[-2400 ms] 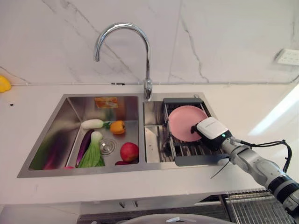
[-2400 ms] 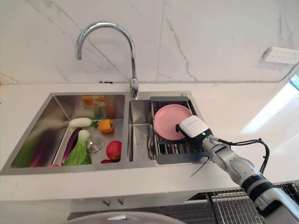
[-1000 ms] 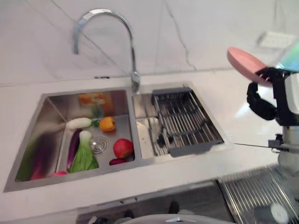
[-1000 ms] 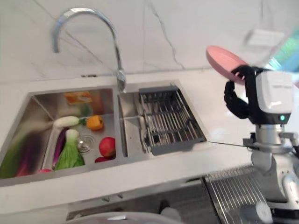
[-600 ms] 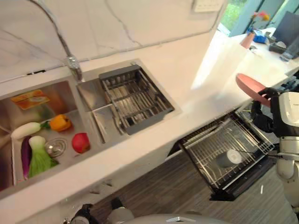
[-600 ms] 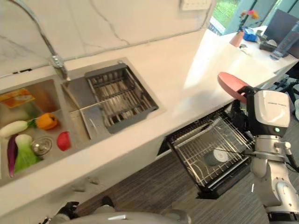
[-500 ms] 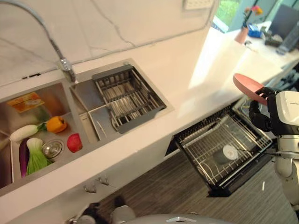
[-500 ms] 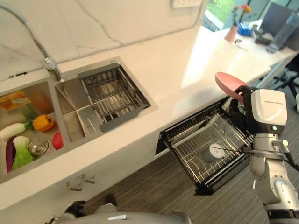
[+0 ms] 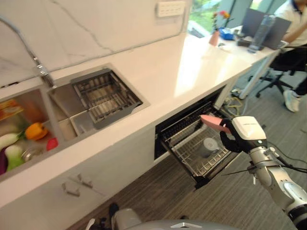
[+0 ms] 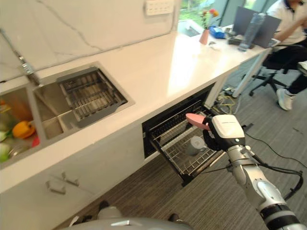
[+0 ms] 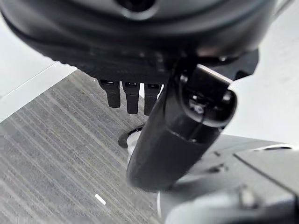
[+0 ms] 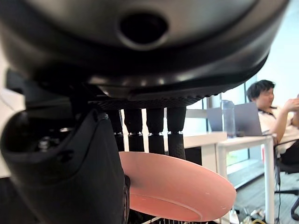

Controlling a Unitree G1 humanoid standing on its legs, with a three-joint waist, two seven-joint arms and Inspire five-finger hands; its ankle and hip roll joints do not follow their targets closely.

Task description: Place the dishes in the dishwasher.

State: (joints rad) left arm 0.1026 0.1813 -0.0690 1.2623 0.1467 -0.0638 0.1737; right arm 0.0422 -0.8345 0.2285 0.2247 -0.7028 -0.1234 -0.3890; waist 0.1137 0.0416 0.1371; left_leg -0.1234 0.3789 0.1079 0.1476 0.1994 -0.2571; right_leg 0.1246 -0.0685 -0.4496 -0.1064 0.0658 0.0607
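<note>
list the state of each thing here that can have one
pink plate: held in the right robot hand, above the rack
dishwasher rack: pulled out, one cup in it
left robot hand: open, holding nothing
sink drain basket: empty
faucet: off

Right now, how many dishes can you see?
2: a pink plate held in the right robot hand, and a cup in the dishwasher rack. Others may be hidden.

A white counter held a steel sink with a dark drying rack; vegetables lay in its left basin. Beyond, a person sat at a desk.
</note>
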